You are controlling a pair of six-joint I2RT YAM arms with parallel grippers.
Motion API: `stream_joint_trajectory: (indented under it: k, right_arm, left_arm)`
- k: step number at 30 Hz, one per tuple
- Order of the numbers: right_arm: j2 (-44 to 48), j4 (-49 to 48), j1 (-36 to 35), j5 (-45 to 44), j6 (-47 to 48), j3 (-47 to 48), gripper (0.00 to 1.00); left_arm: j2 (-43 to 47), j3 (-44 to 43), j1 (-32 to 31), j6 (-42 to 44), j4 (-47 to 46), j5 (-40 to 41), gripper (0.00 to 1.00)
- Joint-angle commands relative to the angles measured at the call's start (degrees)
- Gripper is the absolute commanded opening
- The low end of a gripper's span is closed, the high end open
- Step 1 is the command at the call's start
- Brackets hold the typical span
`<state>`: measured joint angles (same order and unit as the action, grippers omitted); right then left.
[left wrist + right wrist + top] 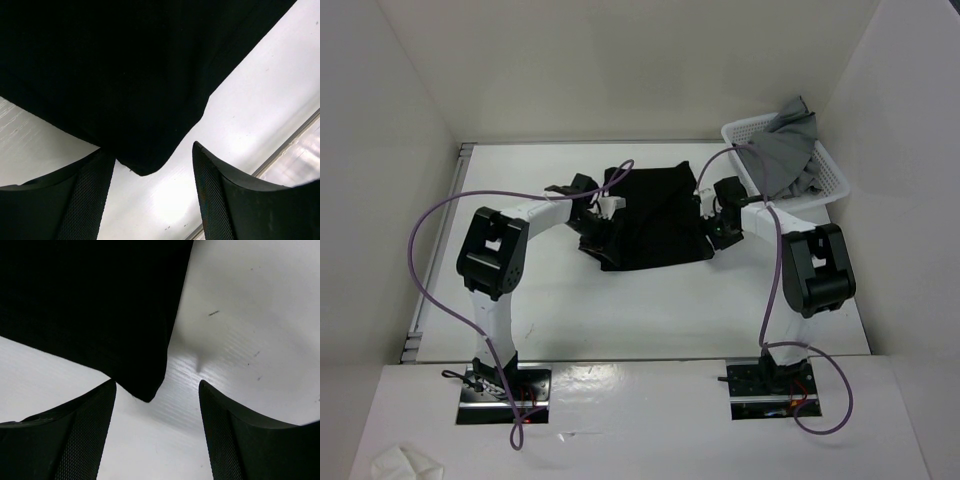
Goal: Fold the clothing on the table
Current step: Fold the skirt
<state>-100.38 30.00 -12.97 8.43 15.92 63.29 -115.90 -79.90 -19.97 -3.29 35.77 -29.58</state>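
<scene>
Clothing: the black clothing [650,215] lies bunched and creased in the middle of the tabletop [620,310], with an uneven outline.
Left end effector: my left end effector [151,160] is at the garment's 9 o'clock edge. Jaws stand wide, a black corner lies in the gap, nothing is pinched.
Right end effector: my right end effector [157,390] is at the 3 o'clock edge. Jaws stand wide, a second corner points into the gap, and tabletop shows between that corner and the far finger [235,440].
Contact: in the left wrist view the hem overlaps one fingertip; I cannot tell whether they touch.
Basket: a white basket [790,160] sits at 2 o'clock of the clothing, in the far right corner, just beside my right arm. Grey garments [785,140] rise over its rim.
Cables: purple cables [430,260] loop off both arms. The left one swings wide toward 9 o'clock, and one arcs over the clothing's far edge.
Edges: a metal rail [438,250] runs along the 9 o'clock edge of the tabletop. White walls [380,120] close the 9, 12 and 3 o'clock sides.
Open room: widest at 6 o'clock, between the clothing and my bases. There is a strip at 12 o'clock, and it is tightest at 3 o'clock by the basket.
Other: a crumpled white thing [405,465] lies on the near ledge at 7 o'clock, well apart.
</scene>
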Motion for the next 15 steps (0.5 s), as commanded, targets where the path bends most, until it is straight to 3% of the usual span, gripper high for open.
stream_joint_trajectory:
  k: [1,8,15]
  right_arm:
    - [-0.96,-1.96,0.32,1.68,-0.19,2.81,0.71]
    - [-3.77,-0.74,0.32,5.02,-0.72,6.76,0.71]
    - [-6.32,-0.73,0.32,6.25,-0.72,7.38,0.63]
  left_arm:
    - [-2.85,3.60,0.19,2.06,-0.35,5.41,0.71]
    - [-1.27,4.75,0.19,2.59,0.71,5.94,0.68]
    - [-0.73,6.07,0.19,3.11,0.71,5.94,0.59]
